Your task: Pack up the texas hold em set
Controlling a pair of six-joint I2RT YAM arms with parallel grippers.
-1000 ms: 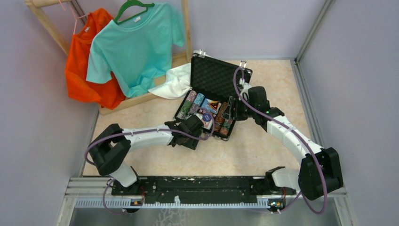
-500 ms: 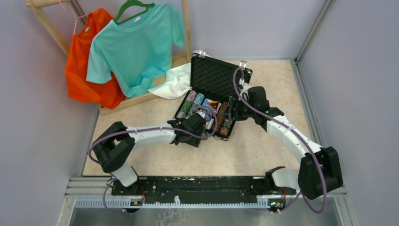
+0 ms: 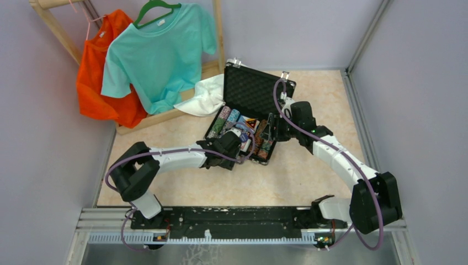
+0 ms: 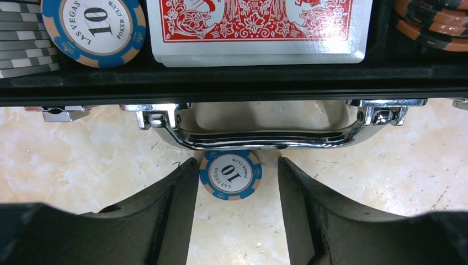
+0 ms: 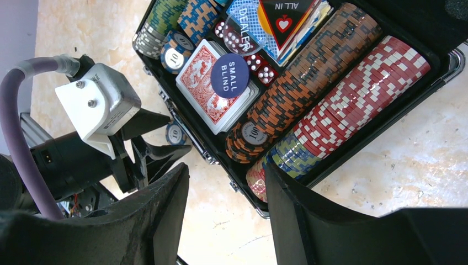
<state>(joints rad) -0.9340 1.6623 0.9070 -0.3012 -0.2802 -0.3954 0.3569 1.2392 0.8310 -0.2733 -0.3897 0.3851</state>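
Note:
The black case (image 3: 254, 91) stands open in the middle of the floor, lid upright. It holds rows of chips (image 5: 342, 83), a red card deck (image 5: 205, 96), red dice (image 5: 261, 69) and round buttons (image 5: 230, 79). One loose blue "10" chip (image 4: 230, 174) lies flat on the floor against the case's chrome handle (image 4: 265, 142). My left gripper (image 4: 237, 168) is open, its fingers either side of that chip, the left finger close to its rim. It also shows in the right wrist view. My right gripper (image 5: 226, 185) is open and empty above the case's right front corner (image 3: 271, 132).
A white cloth (image 3: 207, 96) lies left of the case lid. An orange shirt (image 3: 96, 77) and a teal shirt (image 3: 160, 52) hang on a wooden rack (image 3: 52, 22) at the back left. Walls close in on both sides.
My left gripper has moved a little forward and right toward the case's front edge. The right arm has not moved.

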